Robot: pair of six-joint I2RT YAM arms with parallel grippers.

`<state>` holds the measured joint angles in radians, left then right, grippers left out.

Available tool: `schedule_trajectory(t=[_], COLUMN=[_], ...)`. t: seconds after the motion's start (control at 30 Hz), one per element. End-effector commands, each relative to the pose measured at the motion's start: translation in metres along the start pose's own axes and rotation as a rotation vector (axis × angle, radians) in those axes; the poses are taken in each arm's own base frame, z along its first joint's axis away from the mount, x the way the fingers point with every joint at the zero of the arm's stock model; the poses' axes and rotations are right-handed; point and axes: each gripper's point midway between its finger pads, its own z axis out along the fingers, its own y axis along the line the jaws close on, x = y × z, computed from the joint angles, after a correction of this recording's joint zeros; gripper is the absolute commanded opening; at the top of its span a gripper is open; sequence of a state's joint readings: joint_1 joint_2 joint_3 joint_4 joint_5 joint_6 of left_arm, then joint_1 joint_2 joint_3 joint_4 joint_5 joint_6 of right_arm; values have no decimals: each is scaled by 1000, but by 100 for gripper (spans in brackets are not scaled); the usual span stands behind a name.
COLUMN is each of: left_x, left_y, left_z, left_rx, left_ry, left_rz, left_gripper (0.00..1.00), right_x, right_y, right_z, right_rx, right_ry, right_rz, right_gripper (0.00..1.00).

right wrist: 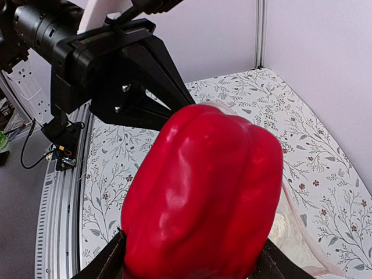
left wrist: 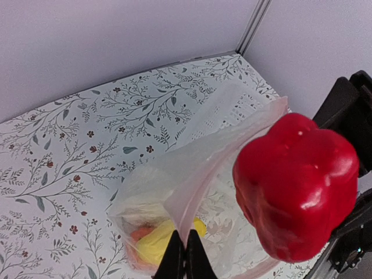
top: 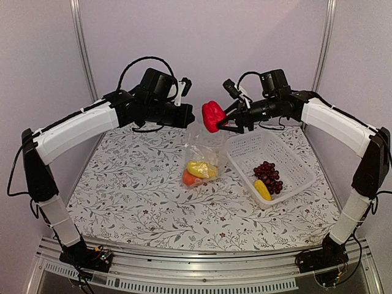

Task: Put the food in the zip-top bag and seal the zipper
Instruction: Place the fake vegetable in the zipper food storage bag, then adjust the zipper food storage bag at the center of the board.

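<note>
The clear zip-top bag (top: 202, 150) hangs upright over the middle of the table, with a yellow piece (top: 201, 169) and an orange piece (top: 190, 179) inside at the bottom. My left gripper (left wrist: 185, 256) is shut on the pale pinkish zipper strip (left wrist: 203, 174) and holds the mouth up. My right gripper (top: 222, 121) is shut on the red pepper (top: 212, 116) and holds it just above the bag's mouth. The pepper fills the right wrist view (right wrist: 203, 197) and shows in the left wrist view (left wrist: 296, 186).
A white lattice basket (top: 294, 160) stands to the right of the bag and holds dark purple grapes (top: 267, 175) and a yellow oblong piece (top: 262, 189). The table has a floral cloth (top: 135, 196). Grey walls close in the back and sides.
</note>
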<state>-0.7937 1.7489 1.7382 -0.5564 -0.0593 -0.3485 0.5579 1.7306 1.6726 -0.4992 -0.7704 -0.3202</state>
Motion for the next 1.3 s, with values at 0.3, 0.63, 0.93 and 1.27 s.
schedule_trajectory(t=[0.3, 0.63, 0.93, 1.27], left_x=[-12, -4, -6, -7], left_y=[-7, -3, -3, -6], left_z=[-13, -7, -6, -3], left_rx=[23, 7, 13, 28], left_ry=[-52, -34, -40, -38], left_rz=[-4, 1, 1, 1], left_gripper=[0, 0, 0, 0], right_x=[36, 24, 38, 54], right_y=[-18, -8, 19, 29], right_z=[31, 20, 4, 31], right_rx=[205, 180, 93, 66], right_ry=[195, 237, 318, 391], right_rz=[-67, -44, -247, -351], right_gripper=[67, 80, 63, 60])
